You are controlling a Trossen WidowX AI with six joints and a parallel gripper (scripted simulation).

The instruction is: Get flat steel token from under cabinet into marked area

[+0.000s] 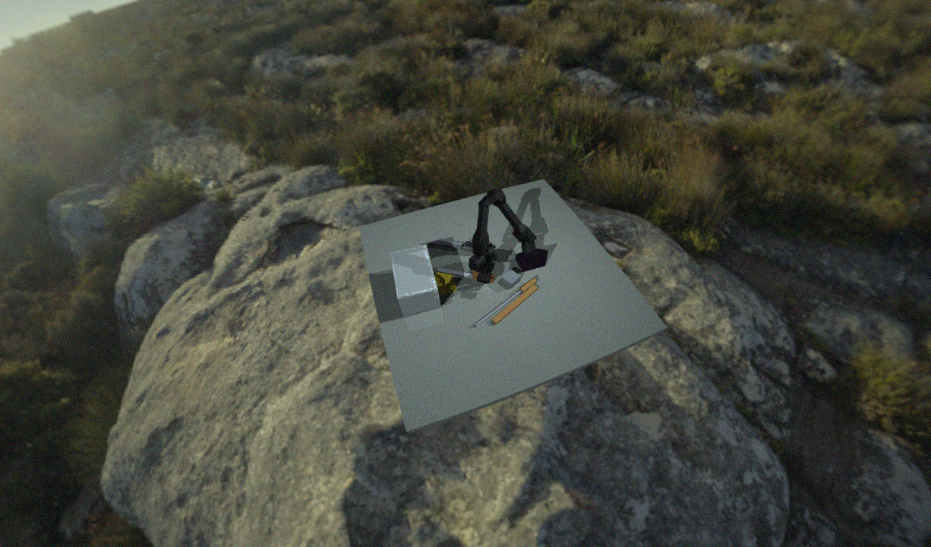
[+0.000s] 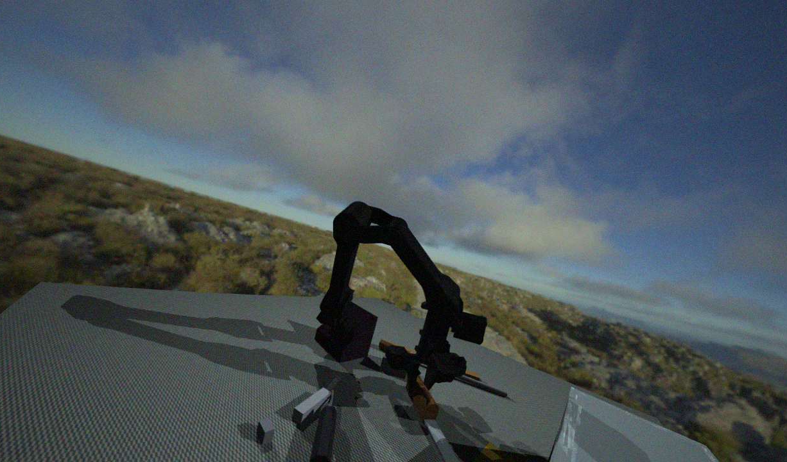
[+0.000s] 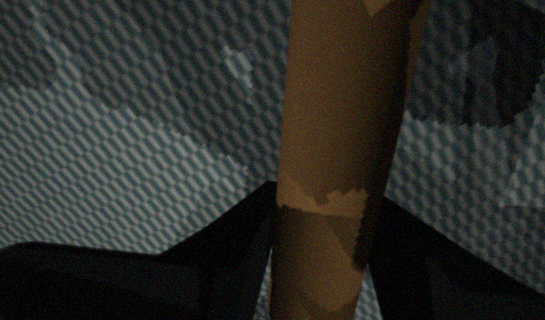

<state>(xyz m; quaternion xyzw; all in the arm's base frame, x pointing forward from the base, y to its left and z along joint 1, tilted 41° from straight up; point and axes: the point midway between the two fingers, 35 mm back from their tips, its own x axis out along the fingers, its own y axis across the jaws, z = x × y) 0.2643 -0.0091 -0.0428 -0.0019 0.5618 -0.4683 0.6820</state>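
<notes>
The claw (image 1: pixel 483 276) (image 2: pixel 420 380) (image 3: pixel 319 197) is partly open, its fingers closed on the orange handle (image 2: pixel 423 403) (image 3: pixel 339 111) of a tool, low over the surface (image 1: pixel 496 367) (image 2: pixel 172 356). From the handle a pale bar (image 1: pixel 452 273) (image 2: pixel 438 439) runs left in the top view, towards the cabinet (image 1: pixel 414 279) (image 2: pixel 626 434). The yellow area (image 1: pixel 446 282) (image 2: pixel 490 451) lies at the cabinet's right side, partly in shadow. The token cannot be made out, so I cannot tell whether it is under the cabinet or out. On the near right of the claw, a thin rod (image 1: pixel 498 315) (image 2: pixel 483 386) and an orange stick (image 1: pixel 515 305) lie side by side. The purple base (image 1: pixel 533 260) (image 2: pixel 359 333) stands to the right. At the near left of the exterior view are a pale block (image 2: pixel 311 406), a smaller block (image 2: pixel 266 432) and a dark bar (image 2: pixel 324 434).
</notes>
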